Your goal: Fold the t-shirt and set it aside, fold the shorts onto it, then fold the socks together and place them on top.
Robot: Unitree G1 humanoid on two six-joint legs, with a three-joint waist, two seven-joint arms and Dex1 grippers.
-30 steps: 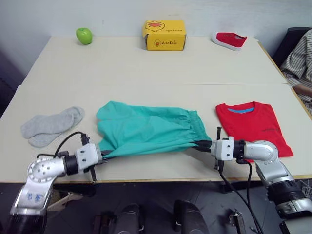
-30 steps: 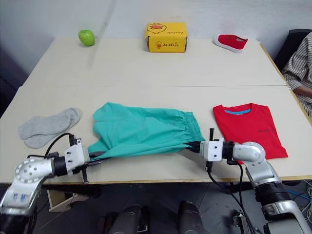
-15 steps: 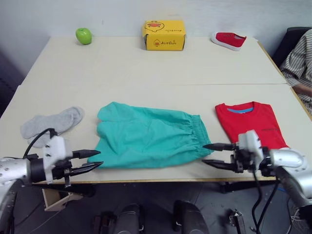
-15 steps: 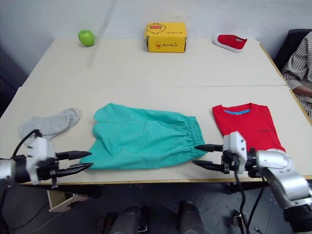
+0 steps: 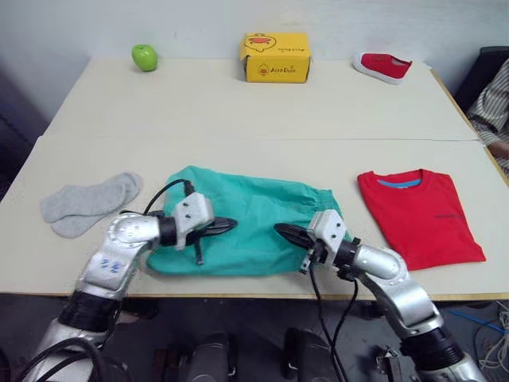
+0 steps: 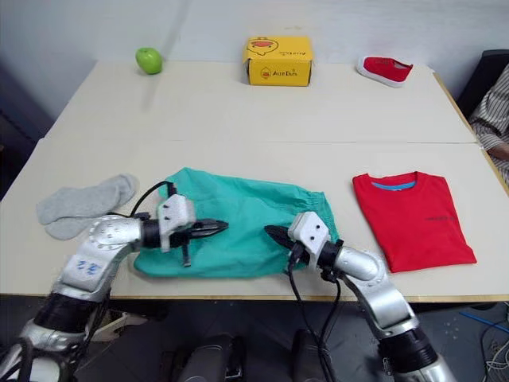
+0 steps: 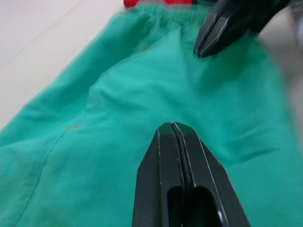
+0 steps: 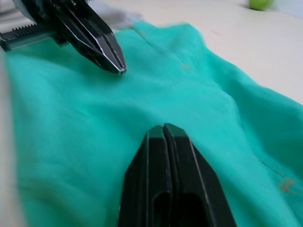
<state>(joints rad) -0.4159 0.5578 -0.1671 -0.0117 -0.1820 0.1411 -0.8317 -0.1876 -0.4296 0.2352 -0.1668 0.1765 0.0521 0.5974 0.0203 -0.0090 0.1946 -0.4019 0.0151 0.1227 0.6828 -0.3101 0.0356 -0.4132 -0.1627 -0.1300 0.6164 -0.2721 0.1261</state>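
Note:
The teal shorts [image 5: 254, 208] lie flat near the table's front edge, waistband toward the right. My left gripper [image 5: 229, 224] is shut and empty, its tip low over the shorts' left half. From the other side my right gripper [image 5: 280, 230] points back at it, also shut and empty, over the right half. A short gap of fabric [image 7: 118, 94] separates the two tips. The red t-shirt [image 5: 419, 215] lies folded to the right of the shorts. Both grey socks [image 5: 87, 203] lie overlapping to the left of the shorts.
Along the far edge sit a green apple [image 5: 145, 56], a yellow box [image 5: 274, 57] and a small red shoe [image 5: 383, 67]. A person's striped sleeve [image 5: 495, 119] shows at the right edge. A seam [image 5: 254, 138] crosses the table behind the garments.
A second ago both grippers held the shorts' front corners, then let go and stood open beside them. Now both are shut and have swung inward over the shorts, tips facing.

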